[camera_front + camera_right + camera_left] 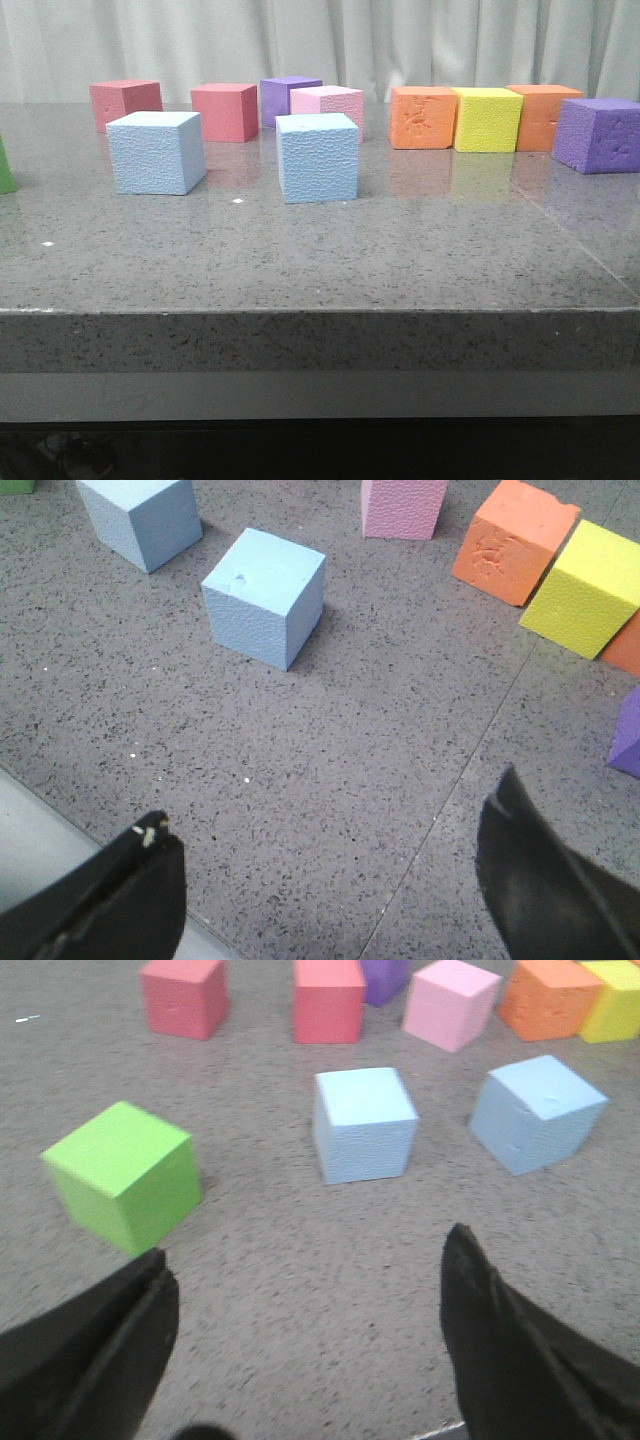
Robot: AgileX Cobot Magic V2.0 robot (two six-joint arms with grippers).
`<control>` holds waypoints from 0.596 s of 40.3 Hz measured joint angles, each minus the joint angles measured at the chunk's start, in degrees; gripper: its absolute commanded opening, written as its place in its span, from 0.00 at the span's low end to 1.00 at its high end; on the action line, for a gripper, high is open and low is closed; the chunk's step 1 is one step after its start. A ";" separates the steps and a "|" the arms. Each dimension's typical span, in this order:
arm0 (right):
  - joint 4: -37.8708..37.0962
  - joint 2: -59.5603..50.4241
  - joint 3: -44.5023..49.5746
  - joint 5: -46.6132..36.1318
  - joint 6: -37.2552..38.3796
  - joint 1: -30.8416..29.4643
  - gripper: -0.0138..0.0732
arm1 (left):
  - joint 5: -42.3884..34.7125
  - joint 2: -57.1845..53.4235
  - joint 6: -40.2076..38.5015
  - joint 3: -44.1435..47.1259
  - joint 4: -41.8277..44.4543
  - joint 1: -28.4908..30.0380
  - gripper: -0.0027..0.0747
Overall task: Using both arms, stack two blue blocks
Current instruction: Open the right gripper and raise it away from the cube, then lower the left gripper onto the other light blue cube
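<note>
1. In the front view I am looking forward over the grey stone table (320,260). The two blue blocks are standing apart from each other on it, both flat and upright: the left blue block (156,152) and the right blue block (318,157). I judge they are laid out in front of the other cubes so that each of my arms is finding one easily. Nothing is stacked yet. Behind them I am counting two red cubes (225,111), one pink cube (328,108), two purple cubes (598,134), two orange cubes (424,117) and one yellow cube (487,119). A sliver of green is showing at the left edge. My arms are not appearing in this view.

2. In the left wrist view my left claw (305,1345) is standing wide, with nothing between its two dark fingers (95,1350). It is hanging above bare table, well apart from both blue blocks, and one of them is lying almost straight ahead of the opening. The green cube (122,1175) is sitting near one finger, so I think I must be avoiding it when descending.

3. In the right wrist view my right claw (325,875) is also spread wide and holding nothing. It is hovering near the table edge, and the nearer blue block is ahead of it, not yet reached.
</note>
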 measured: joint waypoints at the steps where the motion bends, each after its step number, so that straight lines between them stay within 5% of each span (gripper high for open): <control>1: 0.00 0.00 0.00 0.00 -0.12 0.00 0.85 | 0.00 0.84 1.33 -0.74 -0.78 0.00 0.83; 8: 0.07 0.00 0.00 0.00 -0.21 0.00 0.85 | -0.57 8.76 6.41 -6.88 -3.30 -1.75 0.84; 16: 0.07 0.00 0.00 0.00 -0.25 0.00 0.85 | -0.78 18.93 8.10 -14.46 0.16 -12.66 0.84; 19: 0.07 0.00 0.00 0.00 -0.35 0.00 0.85 | -0.82 21.44 3.59 -16.57 5.77 -16.57 0.84; 24: 0.07 0.00 0.00 0.00 -0.35 0.00 0.85 | 1.43 26.80 -20.31 -21.79 27.59 -22.36 0.84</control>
